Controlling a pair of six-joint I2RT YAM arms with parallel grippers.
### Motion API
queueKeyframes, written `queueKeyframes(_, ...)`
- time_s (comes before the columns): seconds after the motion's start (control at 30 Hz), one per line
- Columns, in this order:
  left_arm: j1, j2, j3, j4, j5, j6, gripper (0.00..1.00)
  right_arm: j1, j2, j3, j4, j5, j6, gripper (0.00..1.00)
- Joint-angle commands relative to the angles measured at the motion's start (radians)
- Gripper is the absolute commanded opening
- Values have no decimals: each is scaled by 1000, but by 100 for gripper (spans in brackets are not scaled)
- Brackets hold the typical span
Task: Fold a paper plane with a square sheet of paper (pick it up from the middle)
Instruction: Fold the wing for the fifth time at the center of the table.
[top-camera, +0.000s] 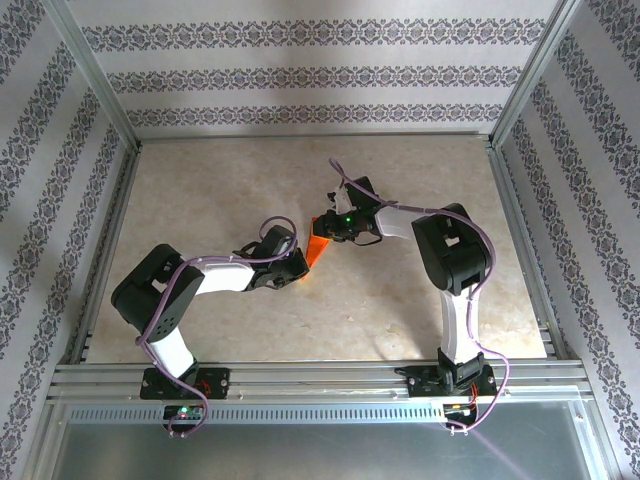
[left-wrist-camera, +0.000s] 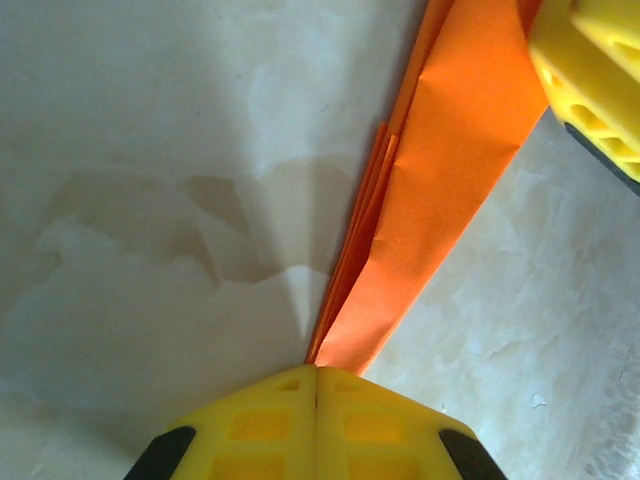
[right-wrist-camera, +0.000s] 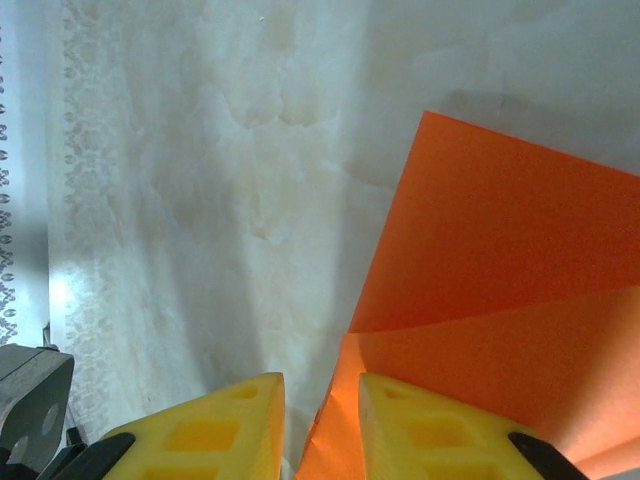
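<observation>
The paper plane (top-camera: 318, 250) is bright orange-red paper folded into a narrow, layered wedge, held by my left gripper alone at mid-table. My left gripper (top-camera: 298, 268) is shut on its pointed end; in the left wrist view the yellow jaws (left-wrist-camera: 317, 372) meet with the paper (left-wrist-camera: 450, 170) fanning away from them. A yellow finger of the right gripper (left-wrist-camera: 590, 80) shows at the paper's far end. My right gripper (right-wrist-camera: 320, 400) stands with its jaws apart, astride an edge of the paper (right-wrist-camera: 500, 260). A creased flap runs between its fingers, beside the right finger.
The tabletop (top-camera: 400, 310) is pale marble-patterned, fenced by an aluminium frame (top-camera: 310, 375) at the near edge and patterned walls (top-camera: 310, 80) on the other sides. Both arms bend in toward the middle.
</observation>
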Motion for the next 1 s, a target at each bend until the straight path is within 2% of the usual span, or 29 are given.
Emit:
queueKeyframes(0.0,11,41,-28,-102,-27,-6,0,3,33,31,-17,-30,-38,27)
queueKeyframes(0.5,10,10,-25,-115,-18,11,0,9,89,64,-109,39,-59,27)
queueKeyframes(0.7,12,-30,97,-107,74,105,3,25,99,87,-197,114,-74,27)
queueKeyframes(0.97,49,35,161,-44,65,81,3,28,104,114,-249,161,-53,27)
